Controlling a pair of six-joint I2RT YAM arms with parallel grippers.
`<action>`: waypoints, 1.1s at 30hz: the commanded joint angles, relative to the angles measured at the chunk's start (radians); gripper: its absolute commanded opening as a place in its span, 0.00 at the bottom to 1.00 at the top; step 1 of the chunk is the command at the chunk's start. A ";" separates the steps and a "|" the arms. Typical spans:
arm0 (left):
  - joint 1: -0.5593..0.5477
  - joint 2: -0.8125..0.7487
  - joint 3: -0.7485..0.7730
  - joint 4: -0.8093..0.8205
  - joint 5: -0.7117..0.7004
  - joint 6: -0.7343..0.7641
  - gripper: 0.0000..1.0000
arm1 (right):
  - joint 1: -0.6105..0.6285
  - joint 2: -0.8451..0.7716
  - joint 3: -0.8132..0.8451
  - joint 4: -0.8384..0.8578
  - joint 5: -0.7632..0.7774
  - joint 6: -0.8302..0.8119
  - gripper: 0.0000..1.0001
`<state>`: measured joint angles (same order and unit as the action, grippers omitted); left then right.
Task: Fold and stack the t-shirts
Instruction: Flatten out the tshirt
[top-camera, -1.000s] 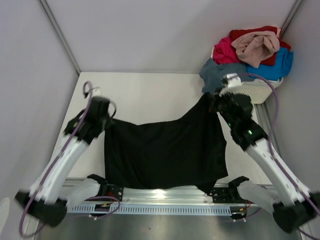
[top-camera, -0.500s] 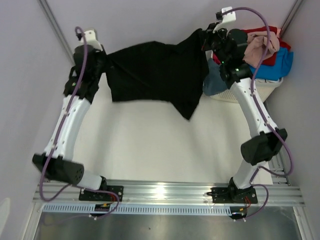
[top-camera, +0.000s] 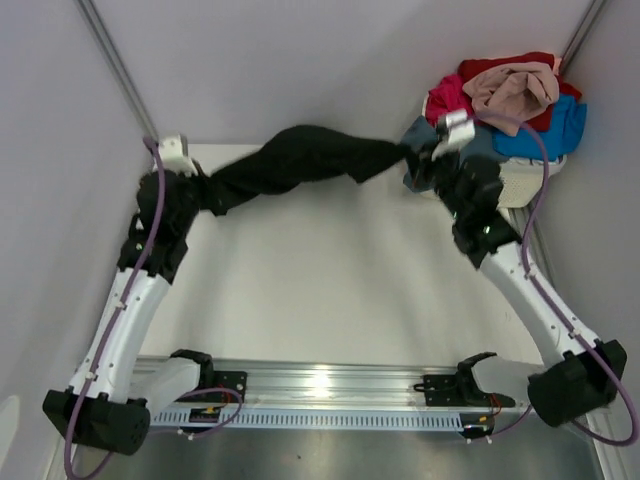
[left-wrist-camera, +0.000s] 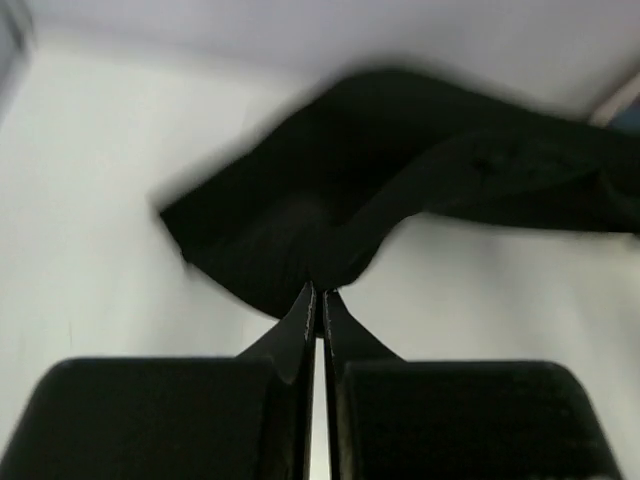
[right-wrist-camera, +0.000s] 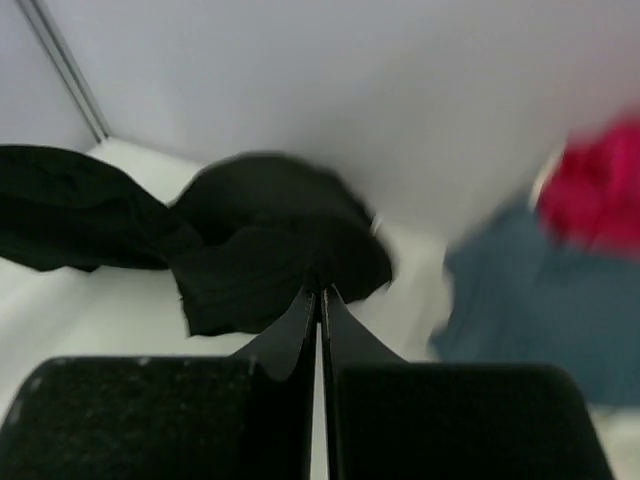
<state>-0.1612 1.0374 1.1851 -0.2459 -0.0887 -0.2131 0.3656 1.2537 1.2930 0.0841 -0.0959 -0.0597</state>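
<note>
black t-shirt strung between my two tools, one end by the basket

top view: my left tool (top-camera: 205, 192) and my right tool (top-camera: 413, 158) are each clenched on an end of the black t-shirt (top-camera: 300, 160). it hangs between them as a twisted, sagging rope. the right-hand end sits just beside the white basket (top-camera: 520, 182), and the other end is well away from it, across the surface (top-camera: 320, 290). the other t-shirts (top-camera: 505, 95), beige-pink, red, magenta, blue and slate, are heaped in and over that basket.

left wrist view: this tool is pinched flat on a fold of the black t-shirt (left-wrist-camera: 400, 170). the rest trails off toward the basket side, blurred.

right wrist view: the same tight pinch, with a bunched lobe of black at the tips. the slate shirt (right-wrist-camera: 530, 290) and the magenta shirt (right-wrist-camera: 600, 180) show on the basket side.

handling, as i judge it: light, limp cloth with no stiffness. it twists and bunches readily and is neither fragile nor slippery. shoulders or hem corners would be the places to hold so it spreads flat. i cannot tell which parts i have now.

writing: no brand, label or print is readable in any view.
</note>
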 joint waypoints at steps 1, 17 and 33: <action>0.000 -0.186 -0.245 -0.255 -0.030 -0.245 0.01 | 0.045 -0.211 -0.429 -0.035 0.134 0.285 0.00; -0.302 -0.708 -0.354 -0.888 0.090 -0.594 0.22 | 0.366 -0.711 -0.557 -0.696 0.435 0.535 0.91; -0.301 -0.490 -0.262 -0.715 -0.037 -0.493 0.77 | 0.362 -0.492 -0.532 -0.440 0.493 0.385 0.90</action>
<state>-0.4583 0.4530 0.8780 -1.1038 -0.0685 -0.7517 0.7254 0.6926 0.7307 -0.4606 0.3515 0.3664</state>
